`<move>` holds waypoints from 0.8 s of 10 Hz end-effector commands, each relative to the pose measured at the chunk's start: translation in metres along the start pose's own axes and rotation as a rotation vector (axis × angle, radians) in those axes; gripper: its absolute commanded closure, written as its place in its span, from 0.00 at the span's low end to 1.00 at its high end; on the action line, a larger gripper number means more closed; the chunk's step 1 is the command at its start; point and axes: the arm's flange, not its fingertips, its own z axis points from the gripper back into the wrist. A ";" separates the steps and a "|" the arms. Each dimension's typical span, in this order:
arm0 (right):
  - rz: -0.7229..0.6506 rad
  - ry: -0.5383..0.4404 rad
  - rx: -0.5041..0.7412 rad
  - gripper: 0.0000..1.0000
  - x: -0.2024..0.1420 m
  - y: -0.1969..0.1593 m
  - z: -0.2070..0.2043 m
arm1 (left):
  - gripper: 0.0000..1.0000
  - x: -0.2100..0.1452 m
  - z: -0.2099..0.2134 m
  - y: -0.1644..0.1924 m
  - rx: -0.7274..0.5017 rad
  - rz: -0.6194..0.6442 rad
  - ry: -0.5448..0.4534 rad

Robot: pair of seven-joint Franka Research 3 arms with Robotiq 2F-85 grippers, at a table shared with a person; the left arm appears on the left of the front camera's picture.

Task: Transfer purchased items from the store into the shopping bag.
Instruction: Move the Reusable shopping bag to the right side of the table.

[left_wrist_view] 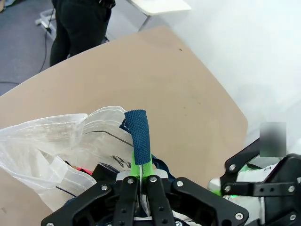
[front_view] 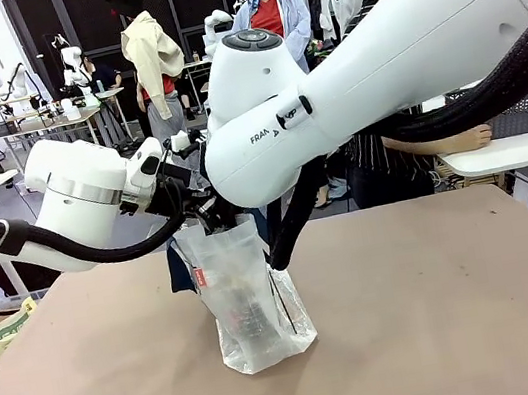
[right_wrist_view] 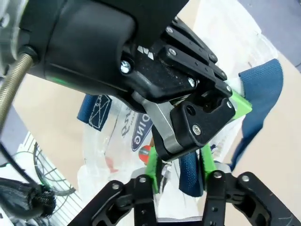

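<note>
The bag (front_view: 250, 296) stands upright on the worktop (front_view: 445, 309), directly below both sets of jaws, which meet over its mouth. Its clear plastic is crumpled, with a red tag (front_view: 200, 278) on its side and dark shapes faintly showing inside; what they are cannot be told.

The left jaws (left_wrist_view: 140, 165) are pressed together on a navy strap (left_wrist_view: 139, 134) of the bag. In the left wrist view the green pads (left_wrist_view: 135, 165) pinch the strap's lower part, and the strap stands up beyond the fingertips, slightly bent at its top. The bag's open rim (left_wrist_view: 61, 141) spreads to the left of these jaws, crinkled and pale, with black print on the plastic just beside the pads.

The right jaws (right_wrist_view: 178, 162) stand partly apart. Between its green fingers (right_wrist_view: 151, 165) runs a second navy strap (right_wrist_view: 190, 174); whether the pads touch it cannot be told. Just beyond these fingertips sits the left arm's black jaw body, very near. To its right, the pinched strap (right_wrist_view: 261, 101) curves down. Blue print on the bag lies left of the right jaws.

In the front view both wrists crowd above the bag's top, hiding the fingertips.
</note>
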 end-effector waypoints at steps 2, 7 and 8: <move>-0.004 -0.071 -0.015 0.00 -0.014 0.003 0.043 | 1.00 0.004 -0.004 0.001 0.018 0.013 0.017; -0.159 -0.201 -0.130 0.00 -0.049 -0.058 0.155 | 1.00 0.016 -0.004 -0.009 0.028 -0.003 0.057; -0.234 -0.206 -0.157 0.00 -0.061 -0.085 0.170 | 1.00 0.023 0.000 -0.014 0.055 -0.023 0.080</move>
